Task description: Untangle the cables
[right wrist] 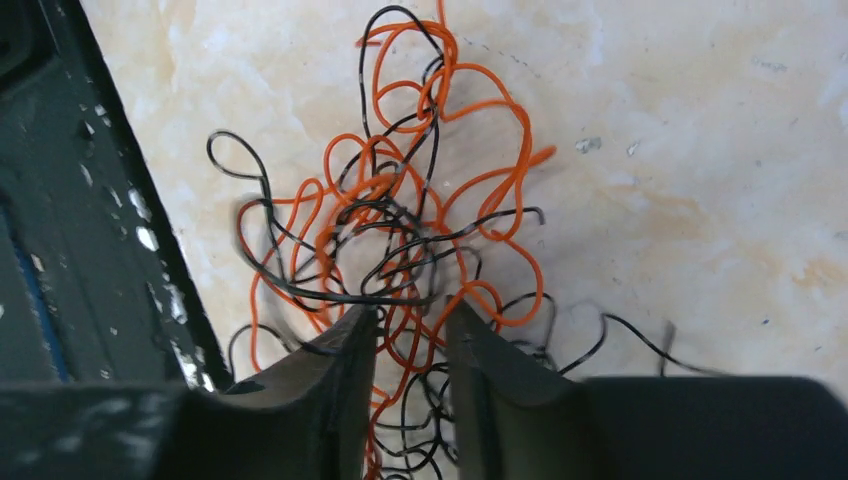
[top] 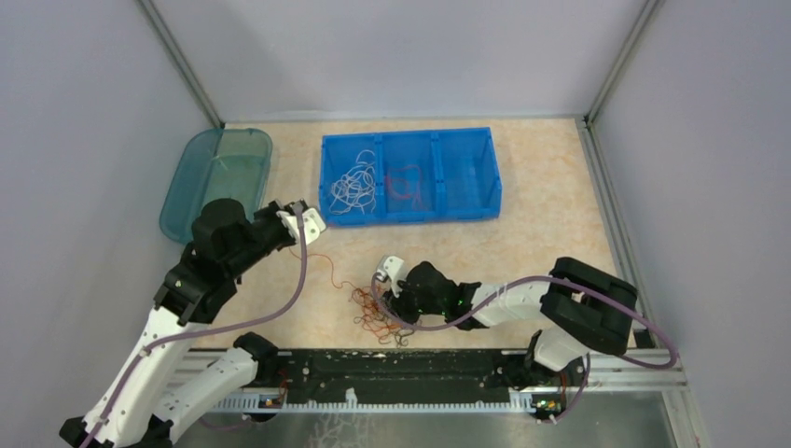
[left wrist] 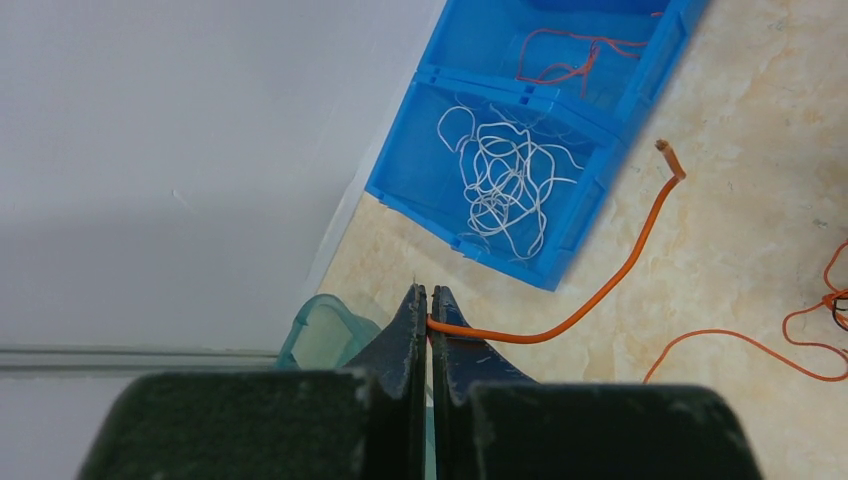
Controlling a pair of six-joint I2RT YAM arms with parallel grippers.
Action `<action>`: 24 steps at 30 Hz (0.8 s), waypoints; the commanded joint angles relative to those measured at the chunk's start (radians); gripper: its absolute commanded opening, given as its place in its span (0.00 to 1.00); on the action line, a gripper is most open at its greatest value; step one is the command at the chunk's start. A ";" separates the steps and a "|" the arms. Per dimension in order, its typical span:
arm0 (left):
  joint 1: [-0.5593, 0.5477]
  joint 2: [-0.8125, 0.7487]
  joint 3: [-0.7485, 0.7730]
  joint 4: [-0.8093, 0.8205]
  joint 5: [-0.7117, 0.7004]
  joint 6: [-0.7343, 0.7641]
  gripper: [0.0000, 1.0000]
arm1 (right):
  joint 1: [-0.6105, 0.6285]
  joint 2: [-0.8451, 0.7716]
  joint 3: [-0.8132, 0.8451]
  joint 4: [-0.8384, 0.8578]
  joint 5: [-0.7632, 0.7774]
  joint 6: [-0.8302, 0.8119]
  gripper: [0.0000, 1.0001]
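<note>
Find the clump of orange and black cables on the tabletop, just beyond the black rail at the near edge. Note the right gripper over it, narrowly parted, strands in the gap; grip not confirmed.

Expect very light, thin, springy wire, likely to snag neighbouring loops and drag the whole clump. Take hold at a free end or an outer loop, never mid-knot.

Further out, see the left gripper clamped on one orange strand near its free end, the remainder seemingly trailing back toward the clump. Pull slowly, away from the rail.

Use the bare tabletop between clump and blue bin. Lying in the bin: white cables in the left compartment, red cables in the middle. Mind the walls on either side.
</note>
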 commanded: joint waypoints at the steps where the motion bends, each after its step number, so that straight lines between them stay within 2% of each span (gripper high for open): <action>1: 0.001 -0.022 0.020 -0.018 0.001 0.034 0.00 | -0.019 -0.041 0.023 0.048 0.018 0.004 0.18; 3: 0.001 -0.031 0.010 -0.017 -0.031 0.071 0.00 | -0.046 -0.133 -0.009 0.051 0.059 0.032 0.02; 4: 0.002 -0.035 0.006 -0.012 -0.053 0.087 0.00 | -0.058 -0.183 -0.027 0.049 0.076 0.044 0.00; 8: 0.002 -0.039 0.019 0.010 -0.130 0.171 0.00 | -0.078 -0.380 -0.112 0.006 0.217 0.076 0.00; 15: 0.003 -0.037 -0.007 0.042 -0.274 0.406 0.00 | -0.104 -0.683 -0.218 -0.144 0.550 0.267 0.00; 18: 0.008 -0.043 -0.043 -0.022 -0.305 0.450 0.00 | -0.106 -0.809 -0.234 -0.205 0.669 0.337 0.00; 21: 0.011 -0.057 -0.111 -0.108 -0.300 0.416 0.00 | -0.129 -0.940 -0.245 -0.173 0.650 0.337 0.00; 23: 0.012 -0.080 -0.172 -0.157 -0.251 0.353 0.00 | -0.159 -0.982 -0.242 -0.113 0.543 0.305 0.00; 24: 0.012 -0.092 -0.204 -0.176 -0.204 0.316 0.04 | -0.170 -0.986 -0.238 -0.080 0.482 0.282 0.00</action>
